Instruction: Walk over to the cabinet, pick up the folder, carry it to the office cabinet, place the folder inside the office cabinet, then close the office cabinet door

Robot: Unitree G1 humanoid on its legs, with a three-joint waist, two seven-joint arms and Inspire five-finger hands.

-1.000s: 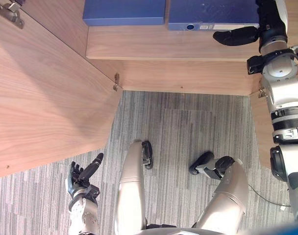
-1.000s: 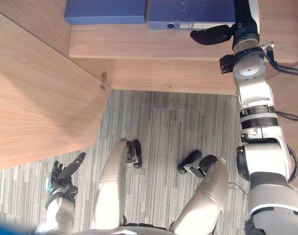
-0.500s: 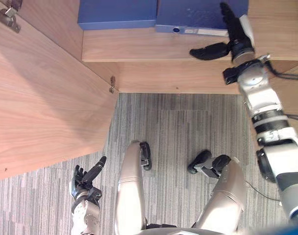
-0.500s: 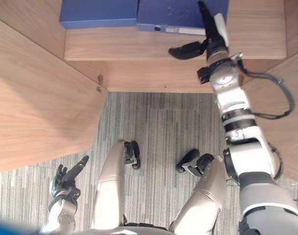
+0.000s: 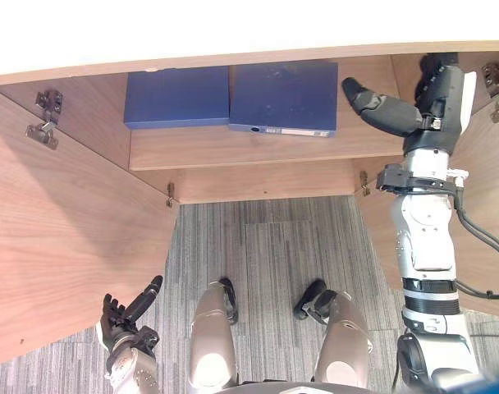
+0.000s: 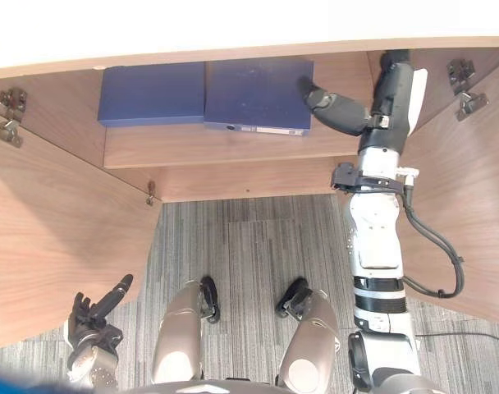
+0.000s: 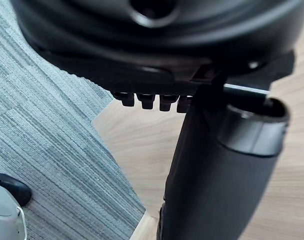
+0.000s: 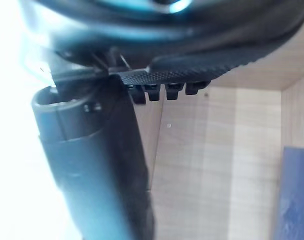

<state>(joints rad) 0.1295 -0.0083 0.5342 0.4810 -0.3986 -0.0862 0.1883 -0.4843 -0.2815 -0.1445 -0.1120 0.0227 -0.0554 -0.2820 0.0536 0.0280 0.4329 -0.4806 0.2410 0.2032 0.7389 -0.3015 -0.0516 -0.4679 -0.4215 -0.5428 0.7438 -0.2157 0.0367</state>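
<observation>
Right hand (image 5: 437,103): open, fingers straight, thumb spread, gripping nothing; fingertips hard to make out. Just beside its thumb, the folder (image 5: 284,97), flat matte blue, lies on the wood-grain shelf (image 5: 233,152) beside a second blue folder (image 5: 177,97). Left hand (image 5: 122,324): open, low over striped carpet (image 5: 274,246).

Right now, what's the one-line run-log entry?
left folder, right folder: flat on shelf | right robot hand: open, empty, raised beside right folder | left robot hand: open, low by open left door

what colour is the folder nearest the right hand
Dark blue folder, best seen in the left eye view.
</observation>
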